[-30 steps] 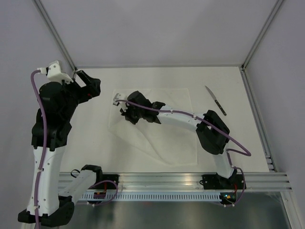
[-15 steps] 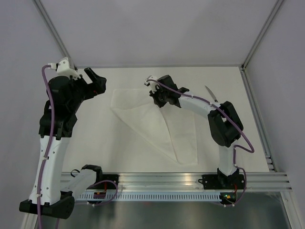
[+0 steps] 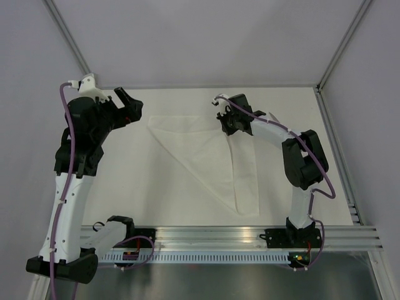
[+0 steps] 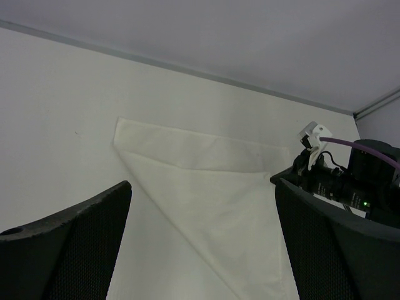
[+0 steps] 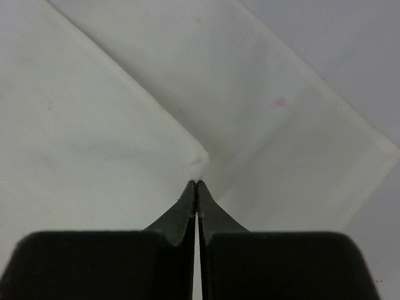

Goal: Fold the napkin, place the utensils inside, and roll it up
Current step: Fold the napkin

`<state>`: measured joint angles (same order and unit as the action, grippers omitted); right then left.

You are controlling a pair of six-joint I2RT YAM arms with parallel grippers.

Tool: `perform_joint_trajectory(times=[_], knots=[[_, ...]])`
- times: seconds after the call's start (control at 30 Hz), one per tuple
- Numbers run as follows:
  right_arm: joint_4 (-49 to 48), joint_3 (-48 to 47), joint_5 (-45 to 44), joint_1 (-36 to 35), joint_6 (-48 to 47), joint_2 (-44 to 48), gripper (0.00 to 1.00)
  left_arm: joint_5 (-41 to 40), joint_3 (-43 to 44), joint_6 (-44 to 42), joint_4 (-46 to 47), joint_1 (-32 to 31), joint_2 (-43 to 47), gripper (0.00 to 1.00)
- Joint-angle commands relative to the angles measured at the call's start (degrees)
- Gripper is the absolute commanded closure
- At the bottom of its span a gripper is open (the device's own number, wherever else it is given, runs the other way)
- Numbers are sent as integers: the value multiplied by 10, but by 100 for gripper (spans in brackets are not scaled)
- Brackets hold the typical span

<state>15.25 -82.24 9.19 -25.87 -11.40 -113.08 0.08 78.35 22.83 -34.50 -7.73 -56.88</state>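
The white napkin point(image 3: 206, 156) lies on the table, partly folded over itself into a triangle. My right gripper point(image 3: 229, 127) is shut on the folded-over corner, near the napkin's far right part. In the right wrist view the shut gripper point(image 5: 197, 183) pinches that corner point(image 5: 200, 164) above the lower layer point(image 5: 294, 144). My left gripper point(image 3: 129, 106) is open and empty, raised beyond the napkin's far left corner. In the left wrist view the gripper point(image 4: 203, 250) frames the napkin point(image 4: 212, 200). The knife is mostly hidden under my right arm.
A metal rail point(image 3: 250, 236) runs along the near table edge by the arm bases. Frame posts point(image 3: 75, 44) and grey walls bound the table at the back and sides. My right arm point(image 3: 300, 156) reaches over the table's right part.
My right gripper has carried the napkin corner from the left side across to the far right, laying the cloth over into a triangle. My left arm has lowered slightly.
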Motion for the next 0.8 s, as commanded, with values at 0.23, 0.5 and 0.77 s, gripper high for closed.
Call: perform_joint_trajectory(times=[0.23, 0.5, 0.77], knots=[[-41, 11, 14, 49, 18, 60, 100, 17, -3, -1, 24, 1, -7, 0], [-50, 13, 23, 71, 30, 66, 99, 18, -7, 1, 29, 1, -9, 0], [-58, 8, 26, 88, 35, 69, 99, 19, -10, 4, 34, 0, -14, 0]])
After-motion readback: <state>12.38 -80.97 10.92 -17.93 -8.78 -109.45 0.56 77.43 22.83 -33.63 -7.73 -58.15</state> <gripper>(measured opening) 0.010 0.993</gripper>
